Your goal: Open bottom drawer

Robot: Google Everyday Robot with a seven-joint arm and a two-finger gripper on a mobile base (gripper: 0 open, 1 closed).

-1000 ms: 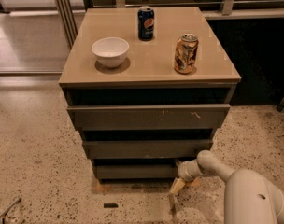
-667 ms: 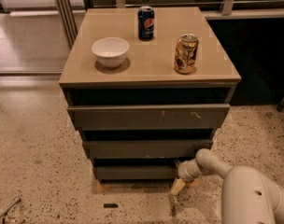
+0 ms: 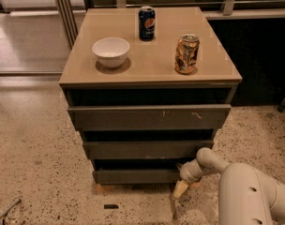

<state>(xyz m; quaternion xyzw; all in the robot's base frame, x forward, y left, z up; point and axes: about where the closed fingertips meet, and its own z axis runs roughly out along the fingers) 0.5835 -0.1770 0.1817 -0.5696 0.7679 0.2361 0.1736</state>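
Note:
The bottom drawer [image 3: 138, 176] is the lowest, narrowest dark grey-brown front of the cabinet, just above the floor. Above it are the middle front [image 3: 145, 149] and the widest top front [image 3: 149, 117] with pale scratches. My gripper [image 3: 178, 191] hangs at the end of the white arm [image 3: 248, 191] at the bottom drawer's right end, close to the floor. One pale finger [image 3: 180, 188] points down beside the drawer's right corner.
On the beige cabinet top [image 3: 149, 74] stand a white bowl [image 3: 110, 51], a dark blue can [image 3: 146, 23] and a gold can [image 3: 186, 53]. The floor is speckled terrazzo. A small dark object [image 3: 110, 206] lies on the floor in front of the cabinet. A dark wall is at the right.
The arm has shifted slightly left toward the drawer's right end. The bottom drawer has come out slightly.

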